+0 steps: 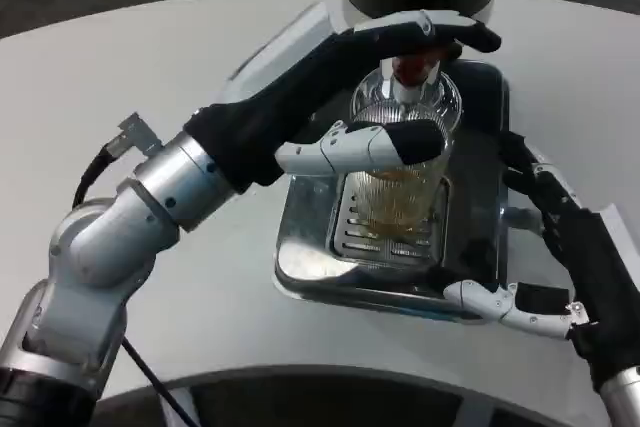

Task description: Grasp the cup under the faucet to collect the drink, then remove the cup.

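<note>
At frame centre the left hand is over the ribbed glass cup under the faucet (amber drink collecting), so lifting it clear comes next, while the right hand rests spread beside the drip tray.

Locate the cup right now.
Head view, centre: the cup stands on the drip tray under the faucet, left hand over it.

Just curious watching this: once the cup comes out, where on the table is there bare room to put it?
Bare table lies in front of the tray, under the left arm, and behind it at upper left. It is crowded at the tray: the left hand is over the cup and the right hand is at the tray's right side.
</note>
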Motion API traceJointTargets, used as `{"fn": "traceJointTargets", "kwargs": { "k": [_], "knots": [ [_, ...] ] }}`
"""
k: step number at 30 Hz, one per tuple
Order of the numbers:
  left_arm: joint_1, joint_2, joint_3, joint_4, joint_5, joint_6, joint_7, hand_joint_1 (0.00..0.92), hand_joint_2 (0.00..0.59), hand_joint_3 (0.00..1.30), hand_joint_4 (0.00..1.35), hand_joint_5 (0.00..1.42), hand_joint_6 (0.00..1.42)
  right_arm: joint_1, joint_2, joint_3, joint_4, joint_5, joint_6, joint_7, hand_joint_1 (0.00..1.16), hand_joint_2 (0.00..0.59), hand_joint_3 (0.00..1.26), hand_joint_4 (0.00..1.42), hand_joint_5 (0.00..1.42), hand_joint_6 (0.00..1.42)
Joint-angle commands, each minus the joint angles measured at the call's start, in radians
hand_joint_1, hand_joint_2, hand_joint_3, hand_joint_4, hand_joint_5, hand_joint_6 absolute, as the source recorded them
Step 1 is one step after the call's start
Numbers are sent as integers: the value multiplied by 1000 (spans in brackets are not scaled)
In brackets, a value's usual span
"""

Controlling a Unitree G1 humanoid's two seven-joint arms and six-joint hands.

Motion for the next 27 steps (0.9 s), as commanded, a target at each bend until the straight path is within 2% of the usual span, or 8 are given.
{"fn": "traceJointTargets", "kwargs": {
  "k": [1, 13, 27],
  "knots": [
    [30, 17, -22, 19, 37, 6, -18, 0, 53, 342, 191, 262, 191, -31, 40, 3, 70, 33, -59, -48, 1015, 138, 84, 84, 118, 237],
    [26, 15, -26, 24, 44, 5, -8, 0, 54, 338, 191, 262, 180, -97, 123, 19, 210, 52, -146, -152, 1018, 137, 84, 84, 121, 242],
    [13, 13, -36, 52, 53, -4, 7, 0, 54, 344, 198, 262, 177, -188, 159, 35, 370, 46, -197, -207, 989, 124, 65, 74, 109, 232]
  ]
}}
